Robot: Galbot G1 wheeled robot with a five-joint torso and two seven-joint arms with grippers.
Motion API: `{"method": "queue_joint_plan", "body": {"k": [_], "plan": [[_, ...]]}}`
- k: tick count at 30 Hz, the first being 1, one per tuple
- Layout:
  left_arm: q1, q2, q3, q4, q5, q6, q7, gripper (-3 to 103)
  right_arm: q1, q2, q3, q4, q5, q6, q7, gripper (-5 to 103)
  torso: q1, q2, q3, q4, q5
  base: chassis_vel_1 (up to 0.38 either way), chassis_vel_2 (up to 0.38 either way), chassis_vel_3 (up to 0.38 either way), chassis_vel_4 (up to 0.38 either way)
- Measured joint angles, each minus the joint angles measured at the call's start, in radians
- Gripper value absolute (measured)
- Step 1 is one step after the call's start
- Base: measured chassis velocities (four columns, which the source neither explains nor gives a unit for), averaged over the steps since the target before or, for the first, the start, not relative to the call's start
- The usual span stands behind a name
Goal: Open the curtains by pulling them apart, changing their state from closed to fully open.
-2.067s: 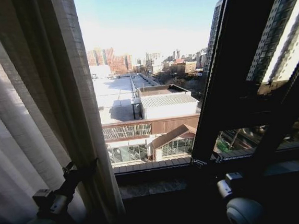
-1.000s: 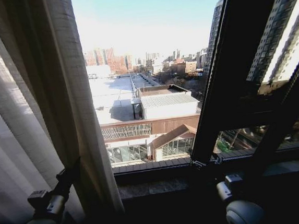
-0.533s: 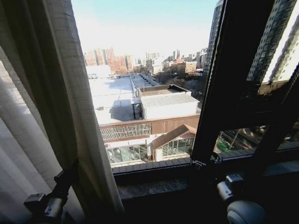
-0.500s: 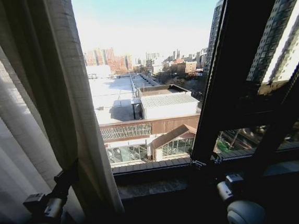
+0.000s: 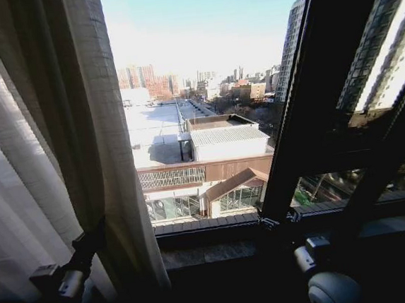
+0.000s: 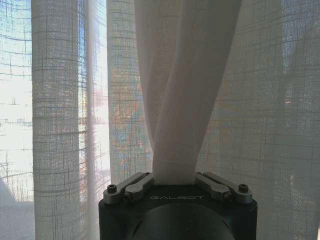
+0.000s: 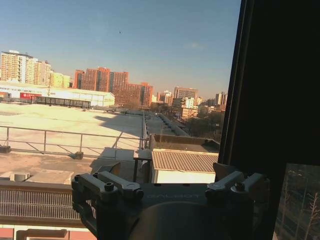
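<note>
Beyond the glass, a sunlit city of flat rooftops (image 5: 157, 131) and orange-red towers (image 7: 112, 86) stretches under a clear blue sky, and you are looking at it through a wide gap where the fabric has been drawn aside. Your landmark is the dark window frame bar (image 5: 305, 107), which slants up from the stone sill (image 5: 218, 251).

Well to the left of that bar hangs the sheer white-cream curtain panel (image 5: 80, 134), gathered into long vertical pleats and looking beige where it bunches. Its inner edge falls to the sill, leaving the pane between it and the bar uncovered.

Your left gripper (image 5: 89, 239) sits low at the curtain's bunched edge, far from the bar. From the left wrist camera you see a fold of the woven cloth (image 6: 175, 100) pinched into a narrow neck and disappearing between the metal linkages of the left gripper (image 6: 174, 180), so it is clenched on the fabric.

Your right gripper (image 5: 310, 245) waits below the foot of the bar, just under the sill line. From the right wrist camera the right gripper (image 7: 172, 187) shows its silver linkages spread wide with only the skyline between them: released, grasping no cloth.
</note>
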Motion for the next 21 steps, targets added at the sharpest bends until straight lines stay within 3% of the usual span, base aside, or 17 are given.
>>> {"method": "queue_joint_plan", "body": {"k": [18, 21], "plan": [[-0.001, -0.020, 0.005, 0.006, 0.012, -0.003, -0.001, 1, 0.029, -0.015, -0.014, -0.027, 0.001, 0.024, 0.001, 100, 0.000, 0.000, 0.000, 0.0000, 0.0004, 0.066, 0.072, -0.072, -0.072], [-0.003, -0.024, 0.005, 0.007, 0.015, -0.003, -0.031, 1, 0.036, -0.017, -0.023, -0.030, 0.001, 0.024, 0.001, 100, 0.000, 0.000, 0.000, -0.0001, 0.0004, 0.000, 0.000, 0.000, 0.000]]}}
